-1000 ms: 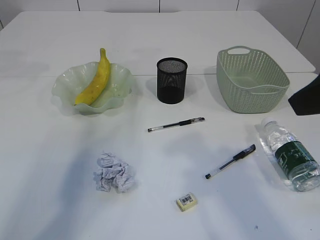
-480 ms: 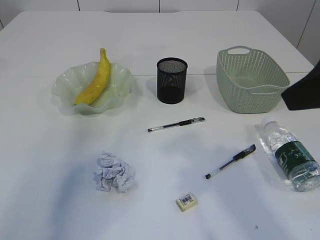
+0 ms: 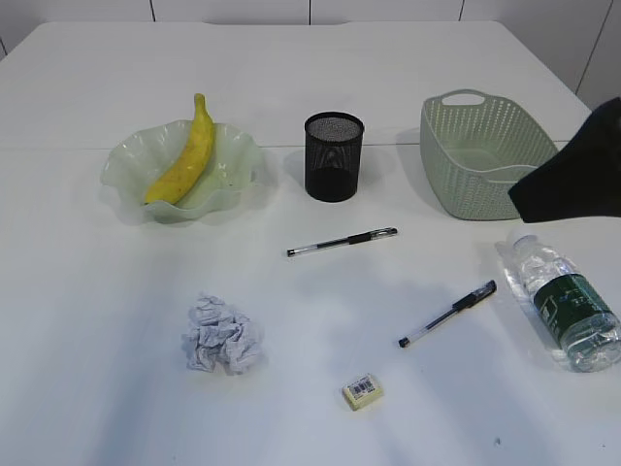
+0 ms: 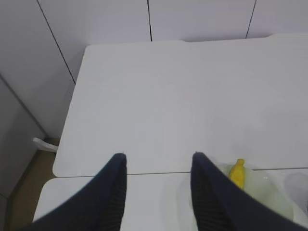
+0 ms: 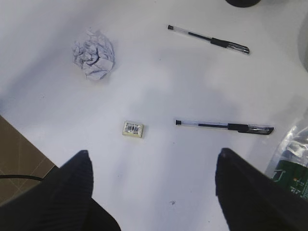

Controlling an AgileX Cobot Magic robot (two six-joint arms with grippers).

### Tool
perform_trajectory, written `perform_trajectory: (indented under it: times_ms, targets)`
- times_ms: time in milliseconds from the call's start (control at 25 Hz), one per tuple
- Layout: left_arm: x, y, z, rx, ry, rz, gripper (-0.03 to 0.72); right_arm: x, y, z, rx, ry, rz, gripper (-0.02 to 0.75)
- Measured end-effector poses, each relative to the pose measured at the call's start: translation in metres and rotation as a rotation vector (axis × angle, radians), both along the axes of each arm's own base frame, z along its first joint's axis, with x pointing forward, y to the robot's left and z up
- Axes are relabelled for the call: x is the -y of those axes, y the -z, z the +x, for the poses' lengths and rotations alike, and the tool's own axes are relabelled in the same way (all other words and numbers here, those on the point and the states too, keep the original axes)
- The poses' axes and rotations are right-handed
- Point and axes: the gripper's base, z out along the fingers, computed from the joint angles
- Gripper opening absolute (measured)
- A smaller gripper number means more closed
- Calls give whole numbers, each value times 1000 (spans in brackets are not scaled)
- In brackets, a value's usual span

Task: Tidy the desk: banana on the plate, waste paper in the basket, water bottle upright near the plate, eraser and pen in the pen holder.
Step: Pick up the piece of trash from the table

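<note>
On the large plain white desk (image 3: 291,78), the ripe yellow curved banana (image 3: 184,155) lies in the translucent pale-green ruffled plate (image 3: 126,175) at the far left. The black metal mesh pen holder (image 3: 333,155) stands at the far middle, and the sage-green perforated plastic basket (image 3: 485,150) sits far right. One clear-barrelled pen with a black grip (image 3: 342,242) lies just near of the holder; a second such pen (image 3: 447,314) lies slanted to the right of it and nearer. The crumpled white waste paper ball (image 3: 221,336) rests near left, and the small pale-yellow eraser with a barcode sticker (image 3: 361,391) near the middle. The clear plastic water bottle with white cap and dark green label (image 3: 563,299) lies on its side at the right.

The right arm's dark body (image 3: 572,175) enters from the right edge, above the bottle and apart from it. Its gripper (image 5: 154,185) points down over the near desk, jaws spread wide and empty. The left gripper (image 4: 156,180) hangs high, jaws parted, holding nothing.
</note>
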Motion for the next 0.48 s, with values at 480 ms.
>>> perform_trajectory:
  times_ms: [480]
  targets:
    - [-4, -40, -56, 115, -24, 27, 311, -7, 7, 13, -17, -61, 5, 586]
